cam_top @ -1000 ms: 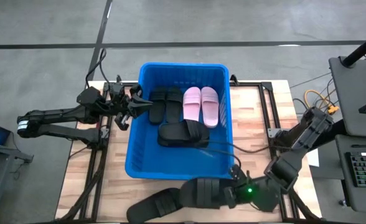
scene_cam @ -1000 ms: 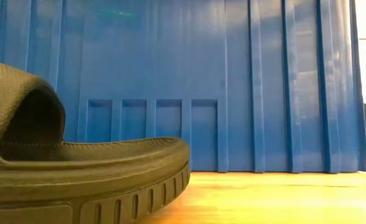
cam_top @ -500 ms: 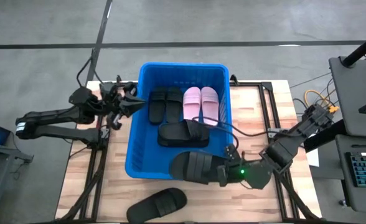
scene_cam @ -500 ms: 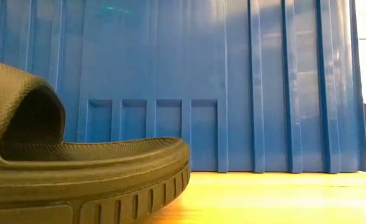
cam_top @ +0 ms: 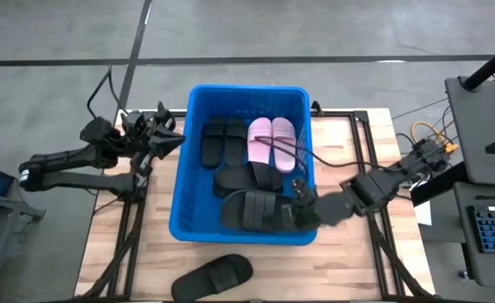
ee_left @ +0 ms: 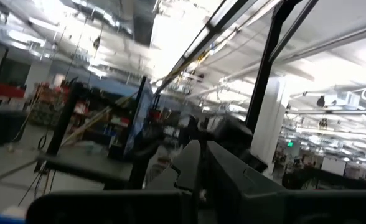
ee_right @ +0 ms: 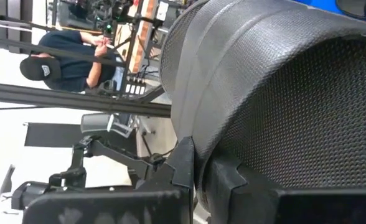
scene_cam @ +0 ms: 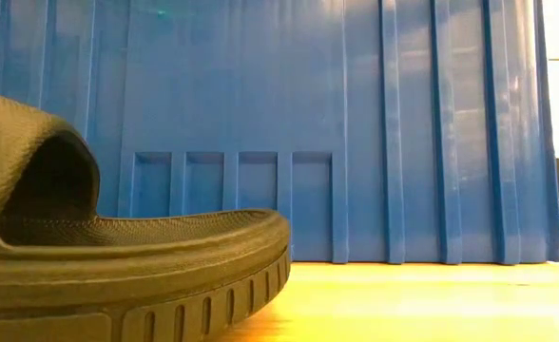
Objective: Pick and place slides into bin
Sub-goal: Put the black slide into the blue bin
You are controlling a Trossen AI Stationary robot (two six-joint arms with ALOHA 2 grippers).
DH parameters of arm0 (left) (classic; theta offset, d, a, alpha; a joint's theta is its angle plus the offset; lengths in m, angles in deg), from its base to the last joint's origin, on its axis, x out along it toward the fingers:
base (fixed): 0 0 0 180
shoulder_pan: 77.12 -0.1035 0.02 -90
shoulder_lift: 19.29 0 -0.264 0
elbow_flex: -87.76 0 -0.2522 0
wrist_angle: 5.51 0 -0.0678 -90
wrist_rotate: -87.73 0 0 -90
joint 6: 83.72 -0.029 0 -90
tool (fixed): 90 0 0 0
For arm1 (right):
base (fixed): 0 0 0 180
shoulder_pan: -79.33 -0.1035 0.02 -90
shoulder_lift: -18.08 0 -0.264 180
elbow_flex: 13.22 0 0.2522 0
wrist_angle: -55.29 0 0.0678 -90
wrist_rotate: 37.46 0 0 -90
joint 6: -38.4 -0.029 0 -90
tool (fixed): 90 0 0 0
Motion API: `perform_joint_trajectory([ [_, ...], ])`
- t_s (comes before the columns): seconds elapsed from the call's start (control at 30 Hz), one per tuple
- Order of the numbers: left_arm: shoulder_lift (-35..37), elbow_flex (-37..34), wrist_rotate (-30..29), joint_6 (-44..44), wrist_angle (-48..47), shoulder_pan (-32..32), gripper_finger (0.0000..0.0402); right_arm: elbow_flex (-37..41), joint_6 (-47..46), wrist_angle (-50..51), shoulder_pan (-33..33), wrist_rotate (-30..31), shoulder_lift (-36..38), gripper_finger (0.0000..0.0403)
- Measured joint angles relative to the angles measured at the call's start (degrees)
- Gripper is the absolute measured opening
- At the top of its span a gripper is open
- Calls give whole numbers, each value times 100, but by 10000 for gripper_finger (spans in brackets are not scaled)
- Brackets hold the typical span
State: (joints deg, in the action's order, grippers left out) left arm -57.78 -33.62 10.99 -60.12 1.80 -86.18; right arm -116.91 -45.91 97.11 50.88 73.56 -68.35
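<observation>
The blue bin (cam_top: 183, 181) stands mid-table; its near wall (scene_cam: 375, 133) fills the low view. On its floor lie two black slides (cam_top: 220, 141), two pink slides (cam_top: 271, 141) and another black slide (cam_top: 247, 179). My right gripper (cam_top: 300, 213) is shut on one more black slide (cam_top: 258, 210), which it holds over the bin's near part. A last black slide (cam_top: 212, 275) rests sole-down on the table near the front edge, and looms in the low view (scene_cam: 118, 256). My left gripper (cam_top: 177, 141) is shut on nothing, just outside the bin's left rim. My right gripper pinches the black slide's wide ribbed strap (ee_right: 186, 118) at its edge between the two fingers, one finger (ee_right: 182, 163) on the ribbed outer side and one against the textured inner side. It comes in from the table's right, slanting down. The slide is lifted clear.
Bare wooden table (cam_top: 348, 151) lies to the right of the bin, crossed by a cable. A monitor and keyboard (cam_top: 492, 227) stand off the table's right edge. A person in a dark cap (ee_right: 65, 62) is in the room beyond.
My right gripper has swung with the black slide from the table's near edge toward the far side, rising over the bin's near rim, and has rolled so that the slide now hangs inside the bin's outline. My left gripper has drawn back toward the table's left, off the bin's rim.
</observation>
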Motion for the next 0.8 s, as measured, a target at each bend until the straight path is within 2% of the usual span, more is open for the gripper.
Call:
perform_joint_trajectory([
  [0.2,298,0,-2,-46,-732,0,11,-13,222,-1,687,-873,0,12],
  [0.47,559,-13,-2,-340,-1285,2,11,134,982,33,1654,-1689,-90,12],
  [0.63,857,-13,-19,-351,-1480,0,11,153,962,-14,1801,-2135,-356,12],
  [0.8,1137,-17,-100,-356,-1736,2,11,149,780,-45,1796,-2182,-626,12],
])
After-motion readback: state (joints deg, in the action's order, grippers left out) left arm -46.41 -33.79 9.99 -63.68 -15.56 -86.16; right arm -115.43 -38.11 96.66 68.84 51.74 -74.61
